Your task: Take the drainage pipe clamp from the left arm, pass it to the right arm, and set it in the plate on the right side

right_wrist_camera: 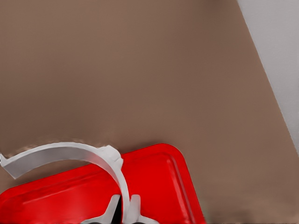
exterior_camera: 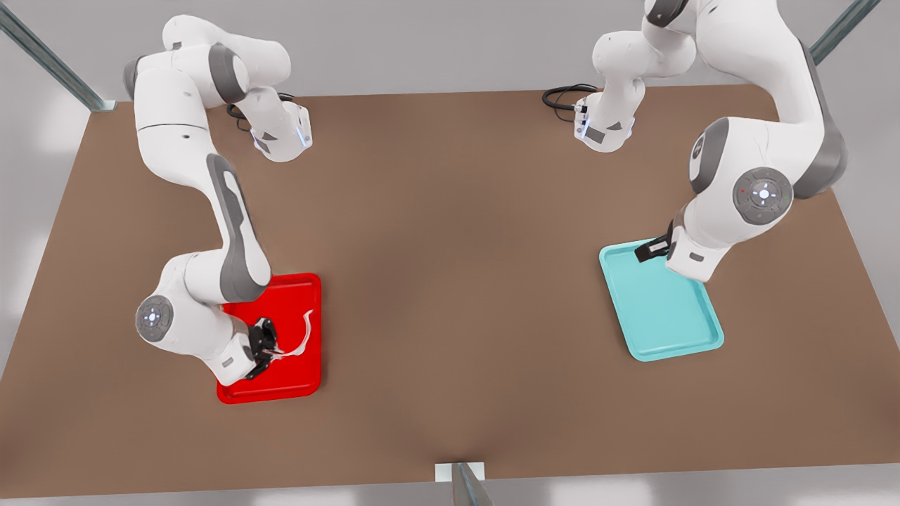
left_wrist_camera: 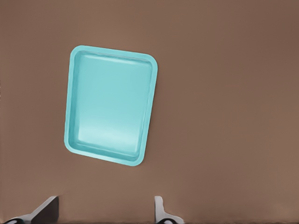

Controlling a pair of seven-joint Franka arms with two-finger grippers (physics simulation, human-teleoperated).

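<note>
while the left gripper (left_wrist_camera: 105,212) waits over the teal tray (left_wrist_camera: 110,105), the right gripper (exterior_camera: 266,349) pinches the clamp (exterior_camera: 299,339) above the plate (exterior_camera: 309,295).

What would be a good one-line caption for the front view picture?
The right gripper holds the white drainage pipe clamp over the red plate; the left gripper waits above the teal tray.

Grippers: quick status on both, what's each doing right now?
Right gripper: shut on the drainage pipe clamp, above the red plate.
Left gripper: open, empty, above the teal tray.

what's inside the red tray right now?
Over the red tray, the right tool is shut on the white clamp. The right arm covers the tray's far-left corner, so contents there cannot be seen.
</note>
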